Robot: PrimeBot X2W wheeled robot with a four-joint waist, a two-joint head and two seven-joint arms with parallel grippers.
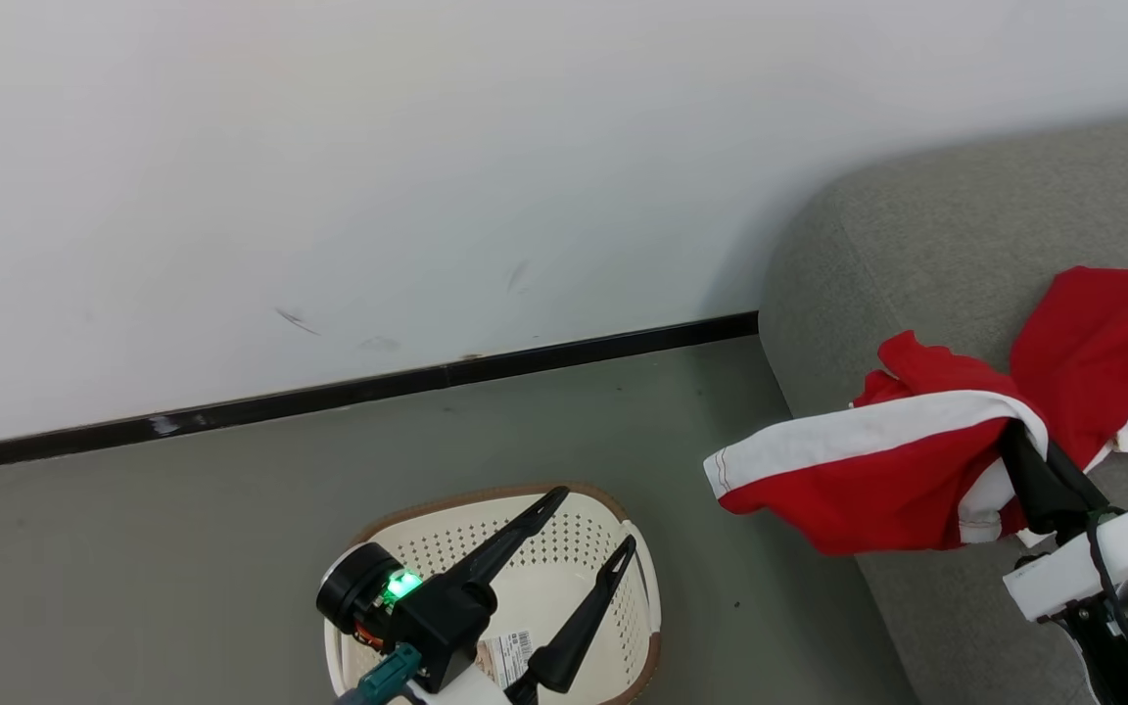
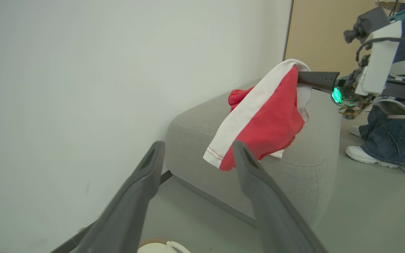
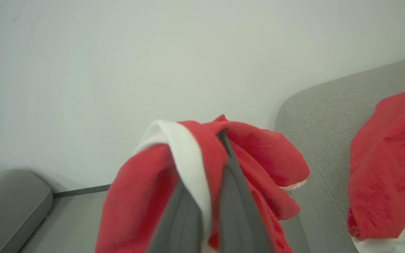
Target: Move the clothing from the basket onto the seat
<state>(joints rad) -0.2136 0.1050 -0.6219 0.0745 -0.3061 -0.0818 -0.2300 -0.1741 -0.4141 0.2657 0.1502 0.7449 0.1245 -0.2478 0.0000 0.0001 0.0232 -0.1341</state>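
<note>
The cream basket (image 1: 424,503) stands on the floor at the bottom centre, with only its barcode sticker (image 1: 505,653) inside. My left gripper (image 1: 594,517) hovers open over it, holding nothing; its fingers (image 2: 146,168) frame the left wrist view. My right gripper (image 1: 1017,438) is shut on a red garment with a white stripe (image 1: 848,470), which hangs over the left end of the grey sofa seat (image 1: 926,245). That held garment (image 2: 269,119) (image 3: 258,151) drapes around the shut fingers (image 3: 236,196). A second red garment (image 1: 1103,343) (image 3: 389,158) lies on the seat further right.
A white wall with a black baseboard (image 1: 329,397) runs behind the basket and sofa. The grey floor (image 1: 182,548) spreads between them. A person's legs in jeans and white shoes (image 2: 389,140) stand beyond the sofa. A rounded grey object (image 3: 9,200) sits low by the wall.
</note>
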